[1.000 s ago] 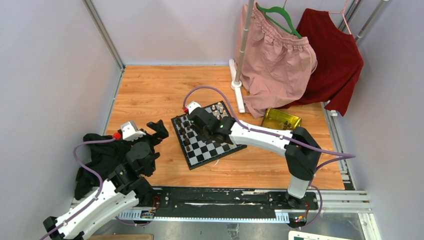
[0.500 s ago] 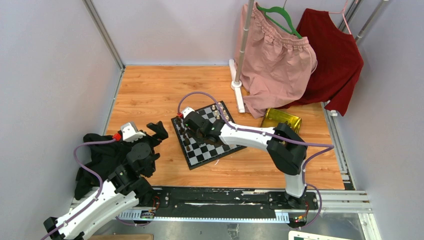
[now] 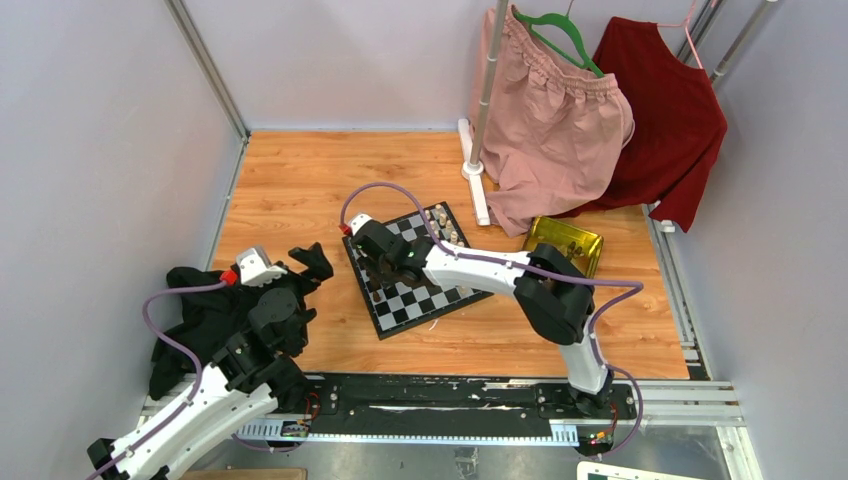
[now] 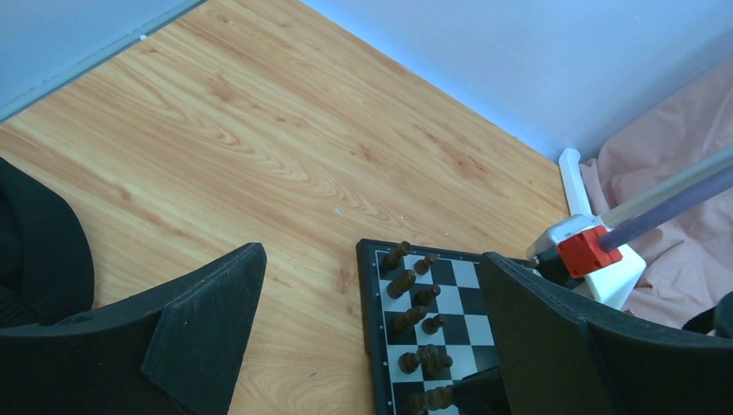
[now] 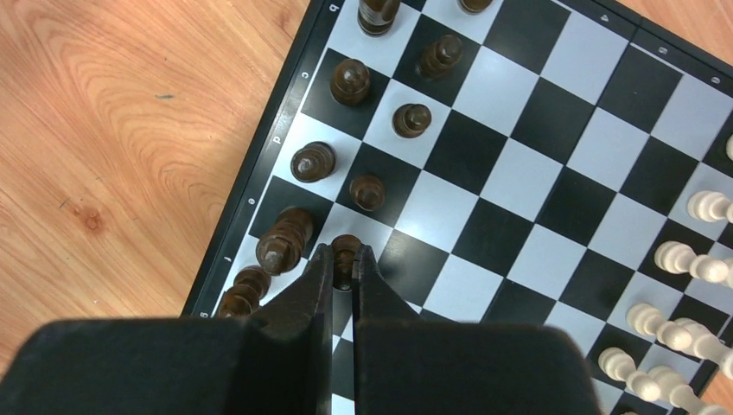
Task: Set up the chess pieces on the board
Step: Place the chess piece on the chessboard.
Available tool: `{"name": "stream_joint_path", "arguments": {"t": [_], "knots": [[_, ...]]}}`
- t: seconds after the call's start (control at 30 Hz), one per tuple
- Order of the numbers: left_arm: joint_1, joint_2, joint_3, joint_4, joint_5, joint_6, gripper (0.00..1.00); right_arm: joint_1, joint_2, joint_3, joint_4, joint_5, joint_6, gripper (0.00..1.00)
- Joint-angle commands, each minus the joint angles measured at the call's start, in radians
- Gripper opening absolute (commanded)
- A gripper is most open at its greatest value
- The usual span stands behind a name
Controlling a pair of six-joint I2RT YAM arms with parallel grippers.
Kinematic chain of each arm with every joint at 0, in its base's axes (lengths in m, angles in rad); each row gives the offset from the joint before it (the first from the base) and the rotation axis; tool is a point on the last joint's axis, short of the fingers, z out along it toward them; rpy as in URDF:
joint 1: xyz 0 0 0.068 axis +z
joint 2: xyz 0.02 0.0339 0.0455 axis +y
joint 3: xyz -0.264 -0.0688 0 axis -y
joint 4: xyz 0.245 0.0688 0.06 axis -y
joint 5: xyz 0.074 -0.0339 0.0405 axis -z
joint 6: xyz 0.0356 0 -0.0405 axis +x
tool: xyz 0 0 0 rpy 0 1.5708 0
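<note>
**Right jaws clamped on one dark piece over the board's edge rows**

Here's the wooden table (image 3: 300, 190), and at the back a pink garment (image 3: 550, 130) and a red one (image 3: 665, 110) hang off the rail. A black cloth (image 3: 195, 320) sits heaped at the near left, with the left arm (image 3: 200, 410) rising over it. The right arm (image 3: 480, 268) is stretched long and low, reaching out across the board (image 3: 415, 285). The board lies skewed in the middle of the table, with the gold tray (image 3: 565, 238) well off to its right.

Now the hands. The left gripper (image 4: 373, 264) hangs beside the board's left edge with its jaws spread wide and nothing between them. Its camera looks down past them onto the board corner.

The right gripper (image 5: 344, 264) is where it's happening. It is down over the left side of the board, fingers (image 5: 315, 285) drawn tight together. One dark piece (image 5: 346, 249) is pinched right at the tips, its rounded head poking out between them. It sits in the second file in from the border. I can't tell whether its base touches the square.

The other chess pieces (image 5: 350, 79) stand in a loose double line along that border. Two or three are bunched (image 5: 281, 242) just left of the closed jaws, almost touching the left finger. The cream pieces (image 5: 691, 259) are lined up along the opposite edge, well apart from the grip.
</note>
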Motion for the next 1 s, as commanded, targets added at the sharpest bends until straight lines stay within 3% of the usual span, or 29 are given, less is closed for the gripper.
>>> {"name": "stream_joint_path", "arguments": {"t": [0.0,0.97], "knots": [[-0.001,-0.022,-0.007,-0.003,-0.044,-0.021,1.00,0.022,0.034,0.041,-0.014,-0.013,-0.019,0.00],[-0.001,-0.055,-0.024,-0.014,-0.041,-0.021,1.00,0.030,0.069,0.035,-0.046,0.062,-0.030,0.00]]}}
